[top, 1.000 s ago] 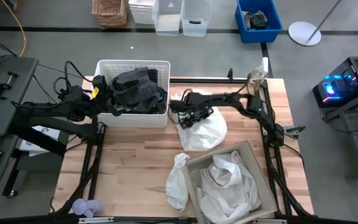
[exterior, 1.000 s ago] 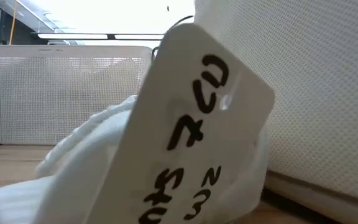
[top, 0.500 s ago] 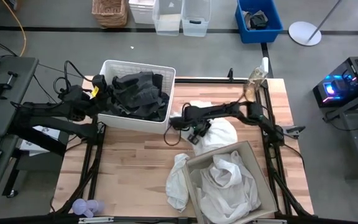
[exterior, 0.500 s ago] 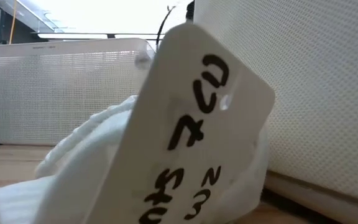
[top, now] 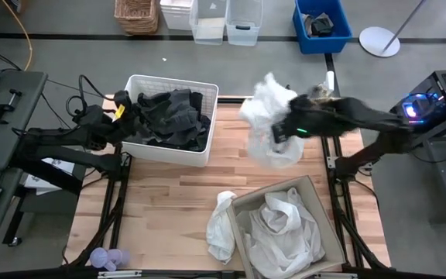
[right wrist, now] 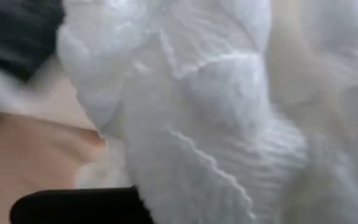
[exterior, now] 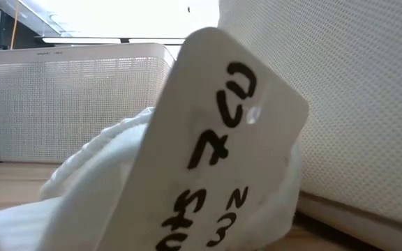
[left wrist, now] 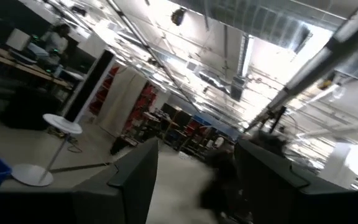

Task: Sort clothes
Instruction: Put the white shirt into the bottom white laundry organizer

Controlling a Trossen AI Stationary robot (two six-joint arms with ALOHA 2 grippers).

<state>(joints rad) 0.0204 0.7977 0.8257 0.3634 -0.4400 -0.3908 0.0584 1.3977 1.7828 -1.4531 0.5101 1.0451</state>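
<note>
White garment [top: 268, 124] hangs bunched from the right gripper's [top: 279, 133] fingers, clamped on it above the counter [top: 161, 201], evidently for sorting. Left gripper [top: 121, 116] well above the basket [top: 138, 81]; fingers partly open.

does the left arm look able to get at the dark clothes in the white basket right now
Probably yes. The left gripper is held well above the white basket on that arm's side, and the dark clothes lie heaped and uncovered on top. The right gripper is off lifting a white garment, so nothing blocks the way.
</note>
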